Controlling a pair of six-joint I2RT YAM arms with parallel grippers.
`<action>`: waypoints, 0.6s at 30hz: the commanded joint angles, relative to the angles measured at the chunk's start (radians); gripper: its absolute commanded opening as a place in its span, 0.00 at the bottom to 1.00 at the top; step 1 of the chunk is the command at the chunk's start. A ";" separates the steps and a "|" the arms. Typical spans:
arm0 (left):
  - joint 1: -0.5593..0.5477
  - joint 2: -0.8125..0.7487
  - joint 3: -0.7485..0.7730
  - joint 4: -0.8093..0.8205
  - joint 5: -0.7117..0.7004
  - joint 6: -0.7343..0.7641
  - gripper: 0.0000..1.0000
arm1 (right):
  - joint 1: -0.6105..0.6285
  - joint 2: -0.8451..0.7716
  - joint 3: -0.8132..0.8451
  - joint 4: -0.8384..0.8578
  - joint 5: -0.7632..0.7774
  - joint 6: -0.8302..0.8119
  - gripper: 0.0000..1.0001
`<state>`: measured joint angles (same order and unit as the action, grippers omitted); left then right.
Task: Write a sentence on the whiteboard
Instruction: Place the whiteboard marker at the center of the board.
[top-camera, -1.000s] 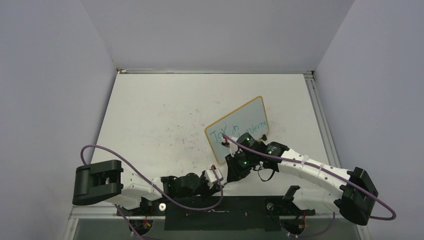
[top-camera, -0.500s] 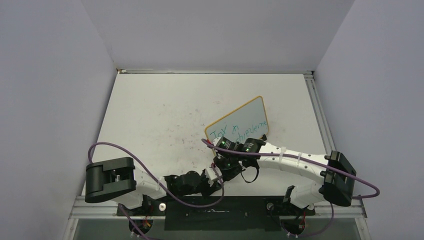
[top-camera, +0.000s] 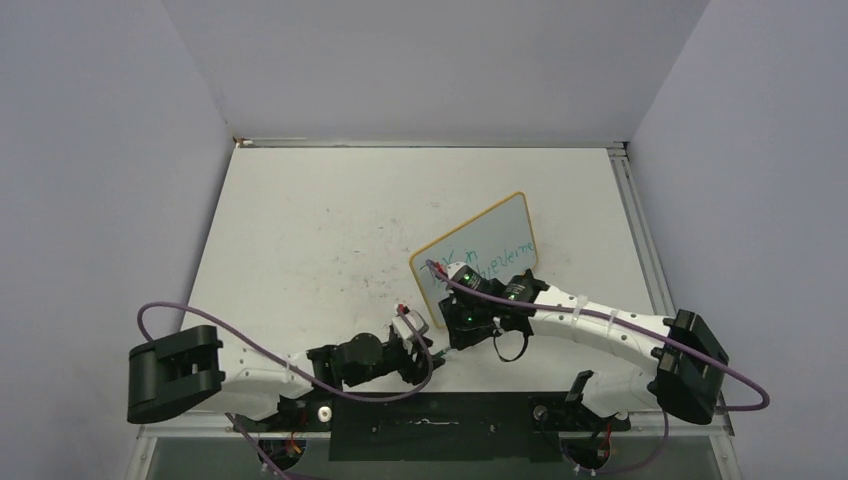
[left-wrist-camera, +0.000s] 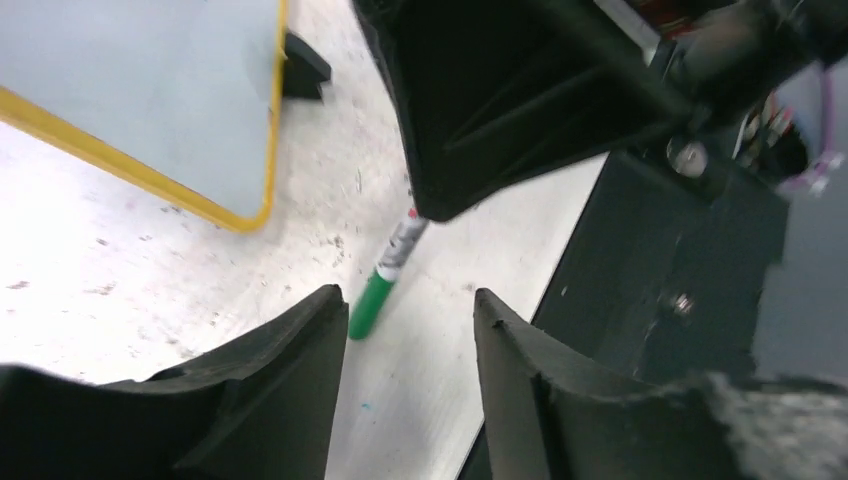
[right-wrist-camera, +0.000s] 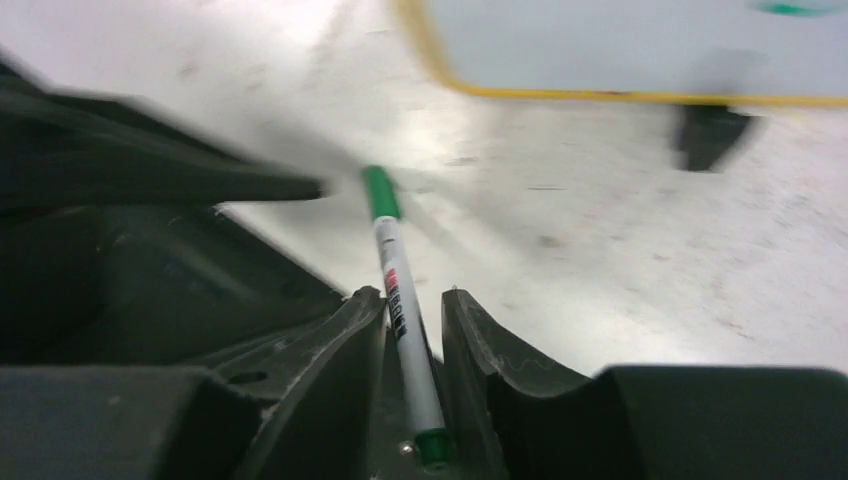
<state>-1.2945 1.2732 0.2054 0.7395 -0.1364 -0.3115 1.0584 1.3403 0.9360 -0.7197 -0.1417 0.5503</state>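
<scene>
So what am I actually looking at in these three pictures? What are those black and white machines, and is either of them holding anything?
Those are two robot arms, bolted side by side at the near edge of a white table. The wide picture comes from a fixed camera above and behind them. The other two come from a small camera on each wrist, looking out past that arm's own jaws. On the table stands a small whiteboard with a yellow rim. It carries teal handwriting, which the right arm partly hides from above. The right arm's jaws are opening around a marker with a green cap. The left arm holds nothing: its jaws stand apart, pointed toward the marker.
</scene>
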 joint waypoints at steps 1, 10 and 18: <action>0.011 -0.177 -0.027 -0.122 -0.118 -0.102 0.52 | -0.136 -0.072 -0.127 0.045 0.026 -0.009 0.33; 0.115 -0.504 0.035 -0.579 -0.195 -0.236 0.65 | -0.213 -0.150 -0.194 0.019 0.115 0.025 0.72; 0.452 -0.555 0.272 -0.990 -0.100 -0.333 0.84 | -0.304 -0.309 -0.117 -0.005 0.254 0.021 0.99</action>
<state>-1.0065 0.7174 0.3233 -0.0124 -0.2981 -0.5781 0.8101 1.1141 0.7509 -0.7330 0.0040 0.5701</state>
